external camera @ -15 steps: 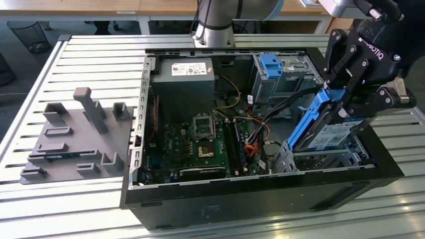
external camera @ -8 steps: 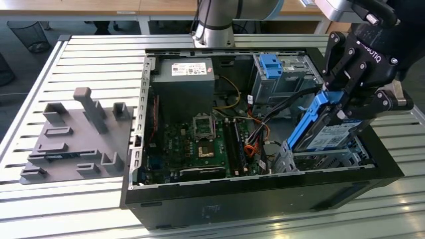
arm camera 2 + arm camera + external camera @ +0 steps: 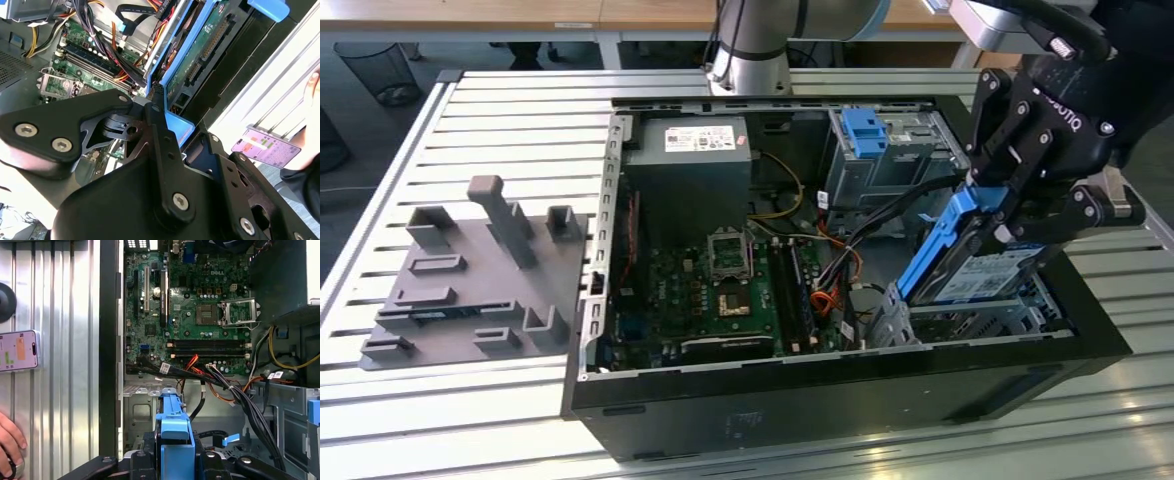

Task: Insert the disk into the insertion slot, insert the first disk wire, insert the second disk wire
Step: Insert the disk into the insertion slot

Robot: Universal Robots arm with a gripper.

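Disk placement. The gripper (image 3: 1021, 212), fingers clamped on the disk (image 3: 978, 275), holds it steeply tilted, lower edge at the insertion slot (image 3: 974, 322) inside the computer case (image 3: 854, 385), apparently to line the blue carrier up with the cage opening.

Open black PC case (image 3: 854, 385) on slatted metal worktop (image 3: 494, 110). Green motherboard (image 3: 720, 290) inside, grey power supply (image 3: 687, 170) at its 12 o'clock. Grey fixture plate (image 3: 467, 290) at case's 9 o'clock. Mesh bin (image 3: 380, 70) on floor, 10 o'clock. Lit phone (image 3: 17, 350) shows against worktop slats in first wrist view.
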